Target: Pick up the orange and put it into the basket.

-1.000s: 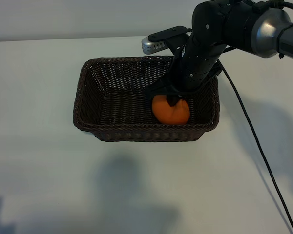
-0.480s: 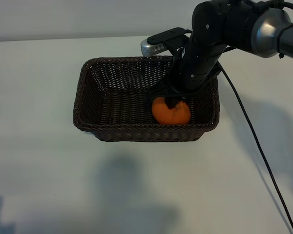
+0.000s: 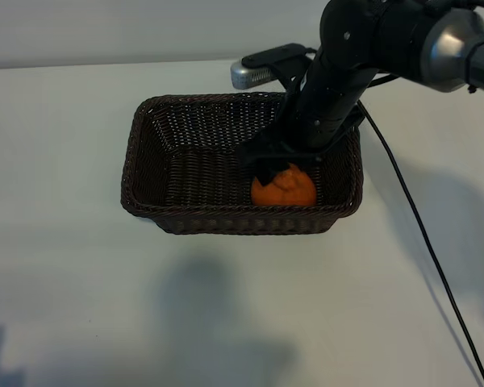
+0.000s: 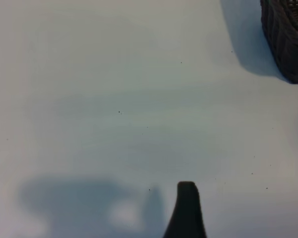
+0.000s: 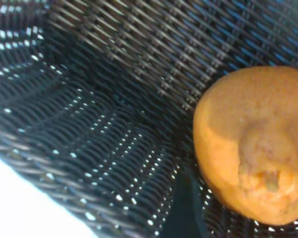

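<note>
Exterior view: the dark brown woven basket (image 3: 149, 173) sits on the white table (image 3: 64, 282). In its right end lies the orange (image 3: 284, 189), small, round, lumpy-skinned, its puckered stem end showing in the right wrist view (image 5: 253, 148). The right gripper (image 3: 281, 161) hangs just above it, jaws spread and free of the fruit. The left gripper (image 4: 186, 208) hovers over bare table, jaws wide.
</note>
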Robot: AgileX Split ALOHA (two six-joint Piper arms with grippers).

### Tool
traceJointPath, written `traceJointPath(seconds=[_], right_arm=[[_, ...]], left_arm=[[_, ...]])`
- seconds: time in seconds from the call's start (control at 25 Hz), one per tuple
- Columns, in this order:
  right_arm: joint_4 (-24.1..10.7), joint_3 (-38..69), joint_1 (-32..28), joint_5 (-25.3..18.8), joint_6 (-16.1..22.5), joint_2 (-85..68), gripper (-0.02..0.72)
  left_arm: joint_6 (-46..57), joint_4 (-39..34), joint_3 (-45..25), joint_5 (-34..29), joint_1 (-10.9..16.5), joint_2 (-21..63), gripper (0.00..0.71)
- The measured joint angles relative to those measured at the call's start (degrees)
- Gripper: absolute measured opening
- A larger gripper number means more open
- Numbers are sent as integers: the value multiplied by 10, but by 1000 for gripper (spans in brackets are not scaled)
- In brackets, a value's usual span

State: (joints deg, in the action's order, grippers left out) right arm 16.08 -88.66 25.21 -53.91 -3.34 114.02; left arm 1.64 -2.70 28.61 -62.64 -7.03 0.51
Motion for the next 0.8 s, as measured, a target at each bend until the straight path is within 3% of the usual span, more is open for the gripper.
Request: traceJointPath(seconds=[0.36,0.6,0.8], right_arm=[[-26,-115,0,-89,8,-28,574],[-102,-130,-7,-116,42,-30,576],[-148,-130,-69,-142,48,-30,577]], left_arm=[[0,0,0,0,0,0,592],[-1,0,0,0,0,0,592],[-1,0,0,0,0,0,592]])
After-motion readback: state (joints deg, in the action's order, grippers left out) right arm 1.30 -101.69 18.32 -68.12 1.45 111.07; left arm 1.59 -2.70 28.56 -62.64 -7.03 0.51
